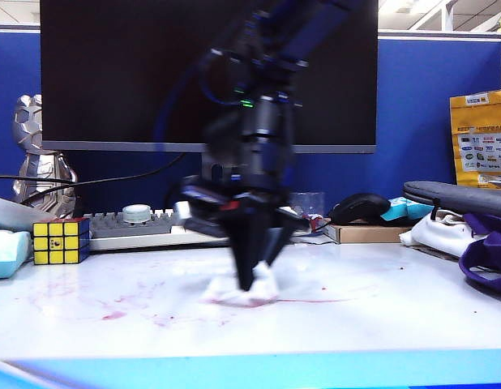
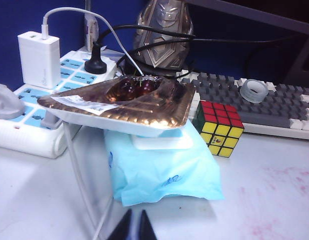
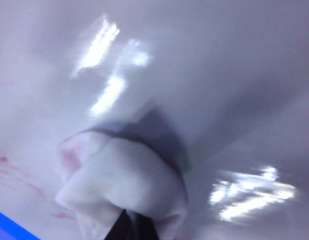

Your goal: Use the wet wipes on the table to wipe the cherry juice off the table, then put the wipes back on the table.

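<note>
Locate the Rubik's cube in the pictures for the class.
In the exterior view the Rubik's cube stands at the far left of the table, just left of the keyboard and right of the blue wipes pack.

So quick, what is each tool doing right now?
Left tool: closed, empty, off by the blue pack.
Right tool: closed on the wet wipe, pressed to the table.

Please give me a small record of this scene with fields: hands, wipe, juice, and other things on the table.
right hand: shut on the wet wipe, pressing it to the table mid-desk
left hand: shut, empty, near the blue pack
cherry juice: pink smears left of the wipe
wipe stain: faint pink
other: Rubik's cube, keyboard, foil tray of cherries
</note>
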